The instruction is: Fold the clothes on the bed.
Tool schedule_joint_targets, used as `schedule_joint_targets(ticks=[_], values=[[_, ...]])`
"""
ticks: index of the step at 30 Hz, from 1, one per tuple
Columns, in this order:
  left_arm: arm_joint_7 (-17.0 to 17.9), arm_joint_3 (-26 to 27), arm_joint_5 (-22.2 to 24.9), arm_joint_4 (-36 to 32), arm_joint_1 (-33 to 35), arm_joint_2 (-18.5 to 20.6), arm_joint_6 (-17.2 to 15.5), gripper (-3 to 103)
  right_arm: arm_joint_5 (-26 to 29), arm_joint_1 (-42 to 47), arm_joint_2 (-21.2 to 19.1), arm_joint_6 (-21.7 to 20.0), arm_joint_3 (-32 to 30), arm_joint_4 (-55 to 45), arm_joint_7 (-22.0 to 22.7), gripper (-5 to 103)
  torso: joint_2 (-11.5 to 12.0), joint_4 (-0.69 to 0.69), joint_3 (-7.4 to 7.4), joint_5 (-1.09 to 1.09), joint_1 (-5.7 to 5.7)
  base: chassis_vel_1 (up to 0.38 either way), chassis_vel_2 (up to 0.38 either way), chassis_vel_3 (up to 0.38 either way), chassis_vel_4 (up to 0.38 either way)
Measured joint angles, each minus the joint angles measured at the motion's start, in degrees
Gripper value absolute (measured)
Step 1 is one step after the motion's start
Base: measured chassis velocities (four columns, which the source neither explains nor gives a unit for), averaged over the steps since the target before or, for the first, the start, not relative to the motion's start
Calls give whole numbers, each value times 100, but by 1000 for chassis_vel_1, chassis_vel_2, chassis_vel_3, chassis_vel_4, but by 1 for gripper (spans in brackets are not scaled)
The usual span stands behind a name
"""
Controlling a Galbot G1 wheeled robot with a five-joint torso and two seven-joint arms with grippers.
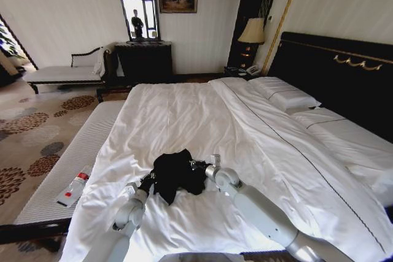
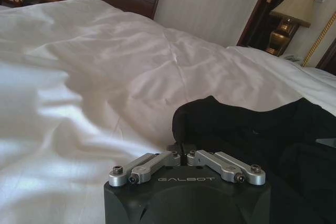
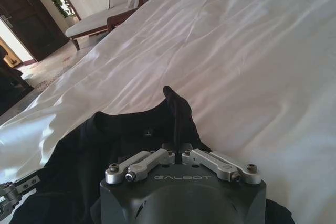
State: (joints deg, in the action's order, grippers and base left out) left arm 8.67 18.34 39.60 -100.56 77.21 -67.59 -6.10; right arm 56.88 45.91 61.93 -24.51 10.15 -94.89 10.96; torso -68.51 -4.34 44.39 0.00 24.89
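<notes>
White bedding fills the bed [image 1: 258,133], with the black T-shirt [image 1: 175,173] bunched in a dark heap near its foot, at about 6 o'clock on the duvet and just ahead of the robot. Left gripper [image 1: 147,182] sits at the heap's 8 o'clock edge, right gripper [image 1: 199,167] at its 3 o'clock edge; in each wrist view the jaws are clenched on a pinch of black cloth. Holding opposite edges likely serves to draw the shirt out flat before any fold.
</notes>
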Motion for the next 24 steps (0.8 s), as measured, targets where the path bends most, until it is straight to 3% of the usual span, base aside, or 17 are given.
schedule_joint_targets(ticks=[7, 12, 16, 20, 21, 24], values=[[-13, 224, -85, -254, -53, 211, -13, 0, 10, 148, -129, -6, -338, -369, 43, 1, 0, 0, 0, 0, 0, 0, 0, 0, 0], [-4, 414, -9, -867, -197, 635, -145, 0, 157, 167, -482, -14, -720, -957, 58, 1, 0, -1, 0, 0, 0, 0, 0, 0, 0], [159, 592, 456, -1508, -488, 1244, -317, 0, 337, 189, -856, -86, -1085, -1598, 108, 1, 0, -1, 0, 0, 0, 0, 0, 0, 0], [221, 588, 610, -1636, -589, 1446, -364, 0, 412, 198, -944, -104, -1185, -1764, 104, 1, 0, 0, 0, 0, 0, 0, 0, 0, 0], [276, 565, 868, -1796, -810, 1799, -430, 0, 585, 205, -1036, -130, -1339, -1991, 100, 1, 0, 0, 0, 1, 0, 0, 0, 0, 0], [336, 617, 1233, -1965, -1136, 2304, -472, 0, 882, 82, -1160, -156, -1567, -2243, 140, 1, 0, -3, 0, 1, 0, 0, 0, 0, 0]])
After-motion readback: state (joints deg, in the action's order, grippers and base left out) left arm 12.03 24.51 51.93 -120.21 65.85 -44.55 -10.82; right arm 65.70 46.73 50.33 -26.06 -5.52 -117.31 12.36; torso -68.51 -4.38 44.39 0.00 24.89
